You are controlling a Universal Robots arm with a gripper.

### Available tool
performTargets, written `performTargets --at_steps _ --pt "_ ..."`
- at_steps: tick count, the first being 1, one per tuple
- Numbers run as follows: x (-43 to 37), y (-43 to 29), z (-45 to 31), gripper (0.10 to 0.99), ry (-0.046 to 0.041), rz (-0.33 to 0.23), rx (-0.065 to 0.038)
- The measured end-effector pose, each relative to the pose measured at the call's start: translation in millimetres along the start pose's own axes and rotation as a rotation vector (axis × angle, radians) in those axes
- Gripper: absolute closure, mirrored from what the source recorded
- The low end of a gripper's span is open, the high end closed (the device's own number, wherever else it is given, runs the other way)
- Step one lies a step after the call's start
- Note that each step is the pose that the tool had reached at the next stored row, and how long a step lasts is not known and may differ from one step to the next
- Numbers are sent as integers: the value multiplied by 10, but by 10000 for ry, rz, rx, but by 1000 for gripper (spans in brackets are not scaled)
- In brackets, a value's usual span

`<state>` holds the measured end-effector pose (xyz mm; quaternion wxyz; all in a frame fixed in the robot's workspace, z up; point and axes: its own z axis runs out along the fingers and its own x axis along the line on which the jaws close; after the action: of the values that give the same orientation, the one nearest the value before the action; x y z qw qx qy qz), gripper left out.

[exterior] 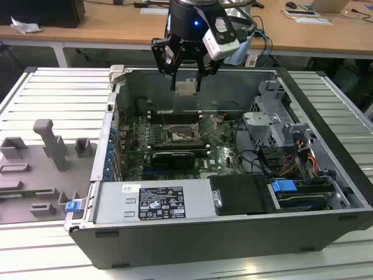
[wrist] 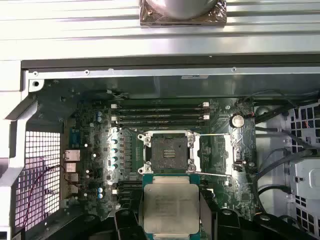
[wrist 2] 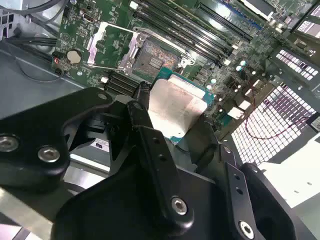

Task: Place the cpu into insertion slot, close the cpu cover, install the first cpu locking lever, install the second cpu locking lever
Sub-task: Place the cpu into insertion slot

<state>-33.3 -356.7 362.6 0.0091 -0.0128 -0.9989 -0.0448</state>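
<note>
Pincer: the black multi-link pincer (exterior: 186, 86) hangs in the upper centre of the exterior view, above the open case. Its fingers are drawn in on two opposite edges of the chip.
Chip: the cpu (wrist: 171, 209), a small flat square with a pale silver-beige metal top on a green base, is held level in the air, well clear of the board.
Socket: the insertion slot (wrist: 167, 150), a dark square with a silvery metal rim, lies bare and unfilled at the centre of the exterior view, lower in the frame than the chip.
Cover: the cpu cover (exterior: 210, 124), a thin silvery frame with a large window, stands tilted open just at the exterior view's right of the slot.
Levers: too thin to pick out with certainty.
Board: the green circuit board (exterior: 224, 158) carries long black memory slots (wrist: 160, 111) beside the socket.
Surroundings: the dark grey computer case (exterior: 175, 245) rests open on the ribbed metal table (exterior: 52, 87).
Progress: the chip is picked up. As I judge it, none of the four steps is finished: seating, cover and both levers are all left.
</note>
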Motion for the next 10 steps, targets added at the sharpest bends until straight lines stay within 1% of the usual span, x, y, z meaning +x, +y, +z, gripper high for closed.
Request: performTargets --at_steps 10 --pt "0 0 0 549 -35 387 -7"
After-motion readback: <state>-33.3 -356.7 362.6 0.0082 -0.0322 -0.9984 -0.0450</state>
